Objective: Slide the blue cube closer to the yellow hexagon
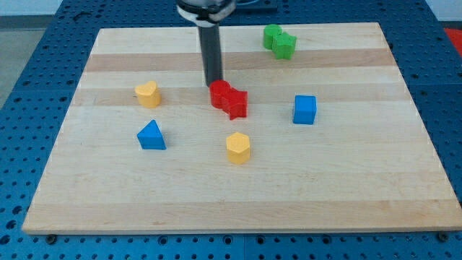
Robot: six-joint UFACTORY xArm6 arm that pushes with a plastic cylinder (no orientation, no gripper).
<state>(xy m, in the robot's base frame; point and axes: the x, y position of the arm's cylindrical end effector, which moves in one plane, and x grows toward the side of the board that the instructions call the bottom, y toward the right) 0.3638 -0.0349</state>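
Observation:
The blue cube (304,110) sits right of the board's centre. The yellow hexagon (237,148) lies below and to the left of it, apart from it. My tip (214,83) is at the upper left edge of the two red blocks (229,99), which touch each other near the centre. The tip is well to the left of the blue cube and above the yellow hexagon.
A yellow heart-shaped block (148,94) lies at the left. A blue triangular block (151,136) lies below it. Two green blocks (279,41) touch each other near the top edge. The wooden board (238,202) rests on a blue pegboard table.

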